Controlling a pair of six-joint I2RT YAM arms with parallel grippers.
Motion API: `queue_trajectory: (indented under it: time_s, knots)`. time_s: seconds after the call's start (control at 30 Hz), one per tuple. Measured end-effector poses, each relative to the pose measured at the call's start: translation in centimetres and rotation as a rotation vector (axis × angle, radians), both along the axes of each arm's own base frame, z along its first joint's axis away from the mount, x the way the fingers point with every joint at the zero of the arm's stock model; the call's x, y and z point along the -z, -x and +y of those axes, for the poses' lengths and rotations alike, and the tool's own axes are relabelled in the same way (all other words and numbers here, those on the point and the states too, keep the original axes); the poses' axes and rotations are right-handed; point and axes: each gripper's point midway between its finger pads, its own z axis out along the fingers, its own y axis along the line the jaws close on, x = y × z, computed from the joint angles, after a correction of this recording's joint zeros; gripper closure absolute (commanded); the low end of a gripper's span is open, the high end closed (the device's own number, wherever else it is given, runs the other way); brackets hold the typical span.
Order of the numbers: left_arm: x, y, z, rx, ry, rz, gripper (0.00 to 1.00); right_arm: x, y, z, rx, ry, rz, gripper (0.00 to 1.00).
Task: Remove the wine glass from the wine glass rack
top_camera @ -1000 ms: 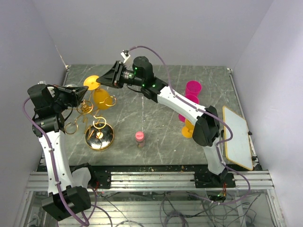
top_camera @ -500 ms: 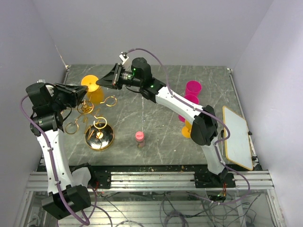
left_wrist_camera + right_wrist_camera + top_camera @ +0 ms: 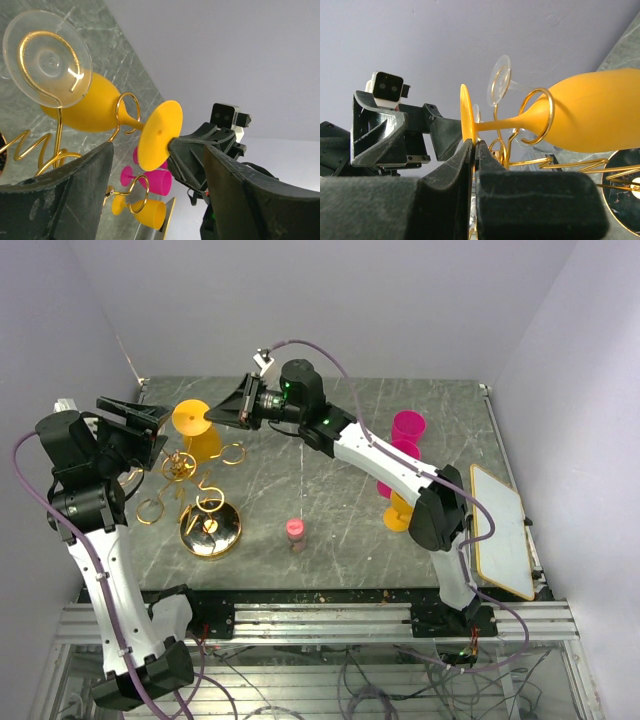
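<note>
- Wine glass (image 3: 205, 445): plain orange-yellow all over, bowl, stem and foot.
- Rack (image 3: 210, 528): shiny gold wire, with a mirror-bright gold base.
- Second glass on the rack (image 3: 47, 57): colourless and see-through.
- Table (image 3: 340, 530): dark grey-green marble pattern with thin pale veins.
- Cups (image 3: 407, 427): hot pink.
- Glass beside the cups (image 3: 398, 512): orange.
- Small bottle (image 3: 295, 530): pink cap.
- Board (image 3: 503, 530): white face, yellow rim.
- Arms (image 3: 380, 460): white shells, black joints.
- Cables (image 3: 330, 355): purple.
- Left gripper (image 3: 140, 145) and right gripper (image 3: 473, 145): matte black.
- Walls (image 3: 350, 300): pale lilac-grey.
</note>
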Motion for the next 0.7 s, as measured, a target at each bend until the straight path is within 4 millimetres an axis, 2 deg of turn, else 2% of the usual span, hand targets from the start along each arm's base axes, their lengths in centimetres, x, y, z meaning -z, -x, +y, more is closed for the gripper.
queue_trajectory:
  time_s: [0.23,0.53,0.7]
  knots:
    - [-1.4,0.9,0.7,-0.042,-0.077,-0.019,0.14,-1.4,1.0,-0.8,-0.015,0.000,-0.001,1.00]
    - [-2.0,1.1,1.1,-0.058,-0.119,-0.031,0.12,-0.4,1.2,-0.9,-0.026,0.034,0.022,1.00]
    - [-3.1,1.4,1.2,-0.069,-0.145,-0.052,0.12,0.1,1.6,-0.9,-0.043,0.052,0.036,1.00]
